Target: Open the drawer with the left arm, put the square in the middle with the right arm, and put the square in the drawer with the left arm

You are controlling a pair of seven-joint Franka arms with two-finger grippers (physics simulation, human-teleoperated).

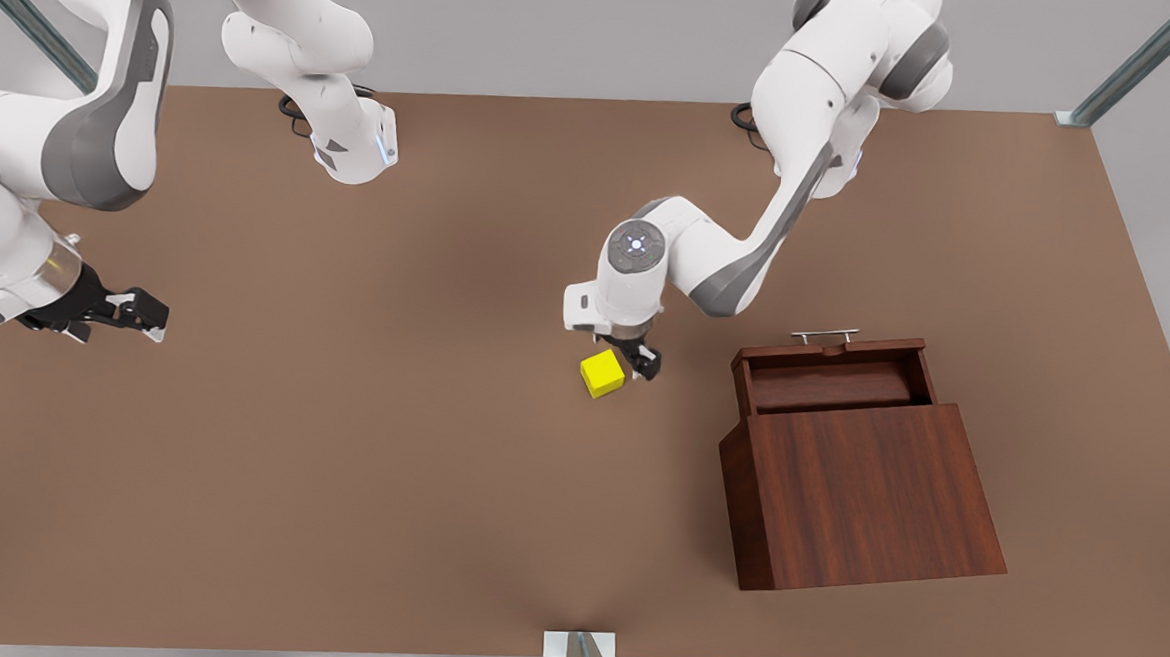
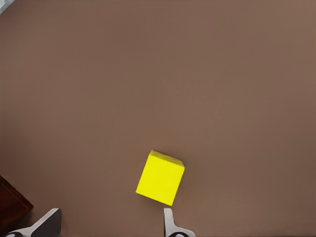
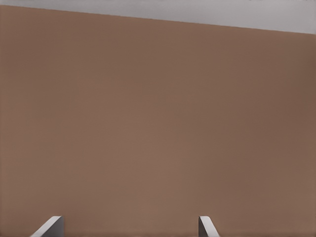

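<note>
The left gripper (image 1: 640, 359), jaws spread, hovers just beside the square (image 1: 603, 373), off-centre; descending so could knock it aside. The right gripper (image 1: 135, 311) waits, jaws spread, far from the open drawer (image 1: 833, 372).

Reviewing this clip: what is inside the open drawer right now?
The drawer shows only bare wood floor; its rear stays hidden under the wooden box. The square sits on the table by the open left gripper. The open right gripper waits.
</note>
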